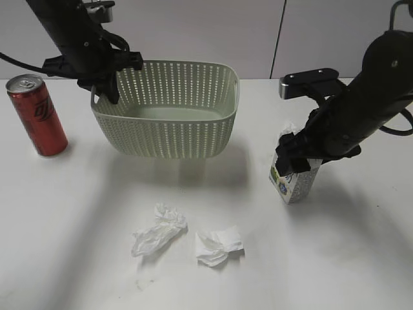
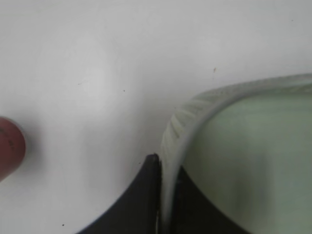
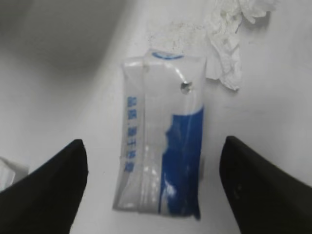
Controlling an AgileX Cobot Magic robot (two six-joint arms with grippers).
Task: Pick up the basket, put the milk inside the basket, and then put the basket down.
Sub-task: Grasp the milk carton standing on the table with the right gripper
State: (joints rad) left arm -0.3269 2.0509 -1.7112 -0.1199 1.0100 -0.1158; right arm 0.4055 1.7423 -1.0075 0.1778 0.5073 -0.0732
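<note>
The pale green basket (image 1: 169, 129) is at the back centre, and a shadow under it shows it raised a little off the table. My left gripper (image 1: 103, 87) is shut on its left rim. In the left wrist view the rim (image 2: 187, 122) runs between the two dark fingers (image 2: 168, 168). The milk (image 1: 293, 185), a small white and blue carton, stands on the table at the right. My right gripper (image 1: 300, 155) is just above it and open. In the right wrist view the carton (image 3: 161, 146) lies between the spread fingers (image 3: 153, 142), and neither finger touches it.
A red soda can (image 1: 37, 116) stands at the far left, and its edge shows in the left wrist view (image 2: 9, 151). Two crumpled white tissues (image 1: 158, 231) (image 1: 219, 245) lie in front of the basket. One tissue (image 3: 226, 39) lies beyond the carton in the right wrist view.
</note>
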